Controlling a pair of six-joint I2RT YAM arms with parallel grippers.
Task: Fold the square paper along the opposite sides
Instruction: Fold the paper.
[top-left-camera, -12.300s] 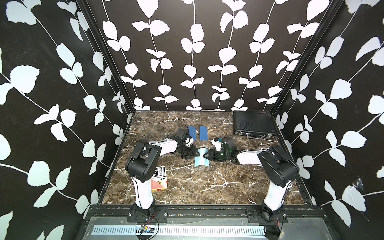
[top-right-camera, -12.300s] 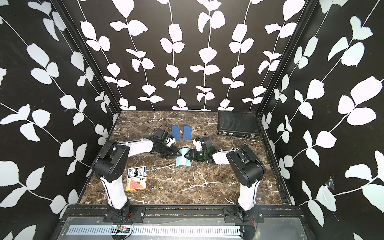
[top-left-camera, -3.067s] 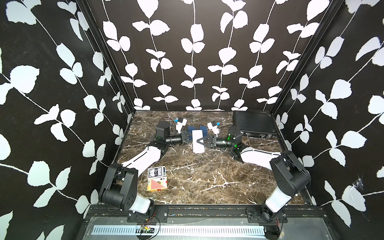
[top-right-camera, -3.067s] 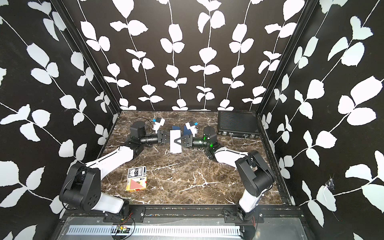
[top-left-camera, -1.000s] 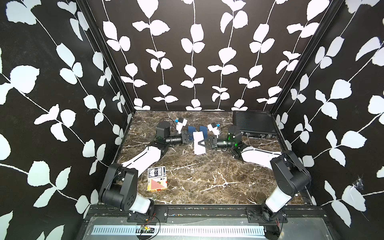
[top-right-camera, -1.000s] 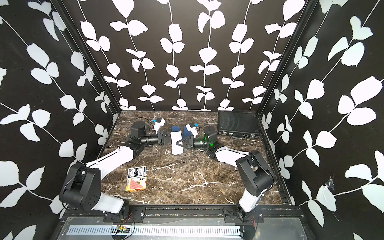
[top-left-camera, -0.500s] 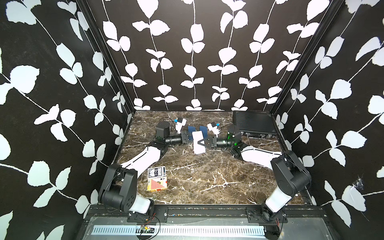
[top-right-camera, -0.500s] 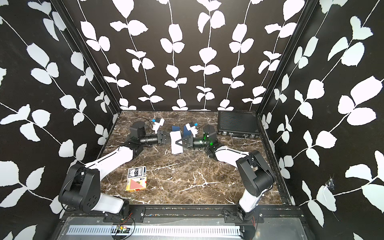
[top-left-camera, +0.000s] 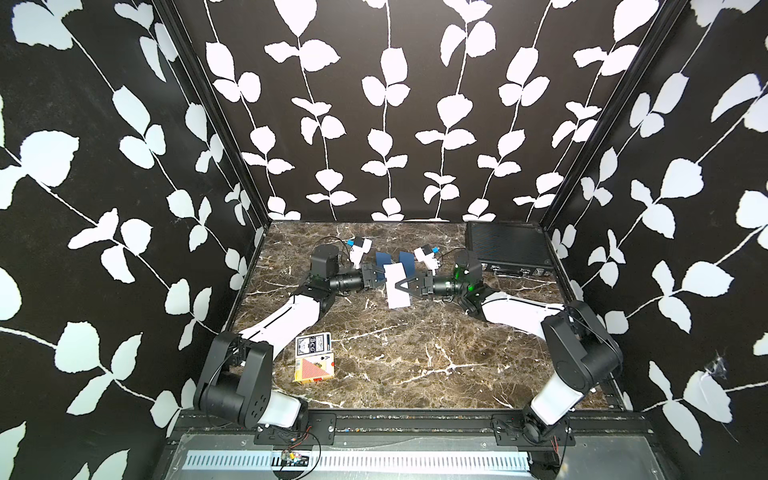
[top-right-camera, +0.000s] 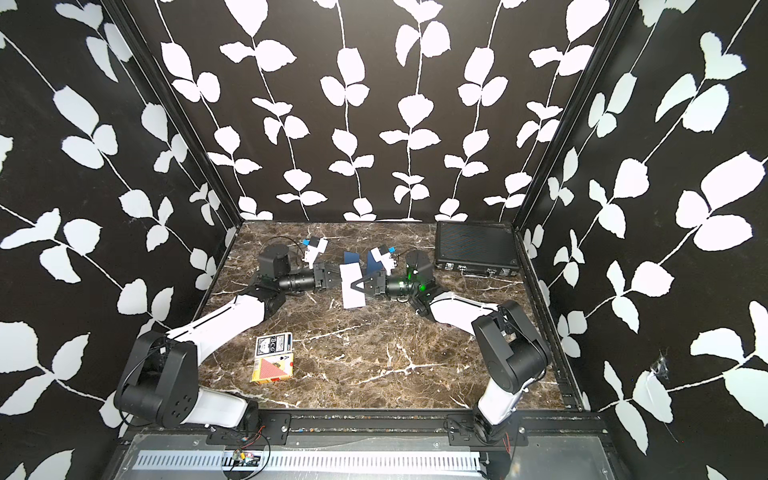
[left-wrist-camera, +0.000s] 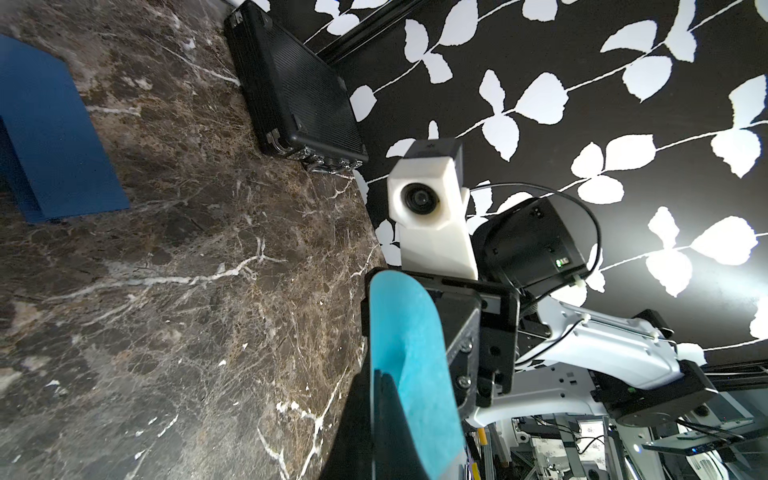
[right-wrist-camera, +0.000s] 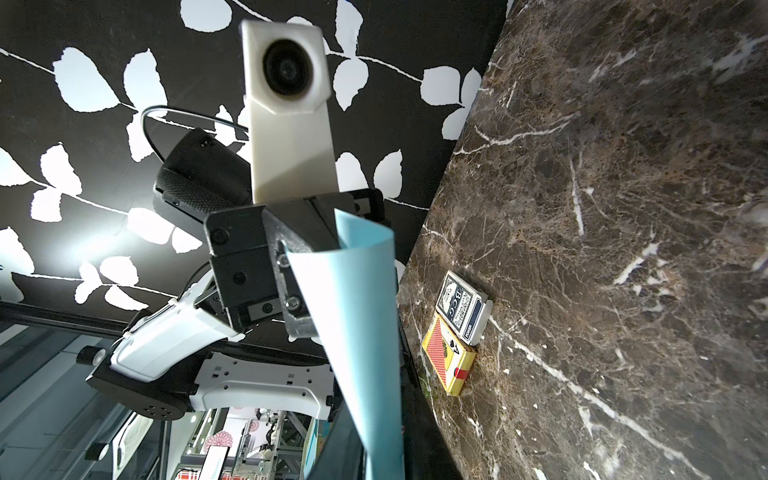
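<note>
A pale blue paper, folded into a tall narrow strip, hangs above the marble table between both arms. My left gripper is shut on one side of the paper, pinching it flat. From the opposite side my right gripper reaches in, and the paper runs between its fingers as a curved loop. How tightly those fingers hold the paper does not show.
Two dark blue folded papers lie just behind the grippers. A black case sits at the back right corner. Two card decks lie near the front left, beside the left arm.
Twelve seconds ago the paper lay half curled at mid table; both arms have since carried it up and back. Over the last second the paper and arms have barely moved.
</note>
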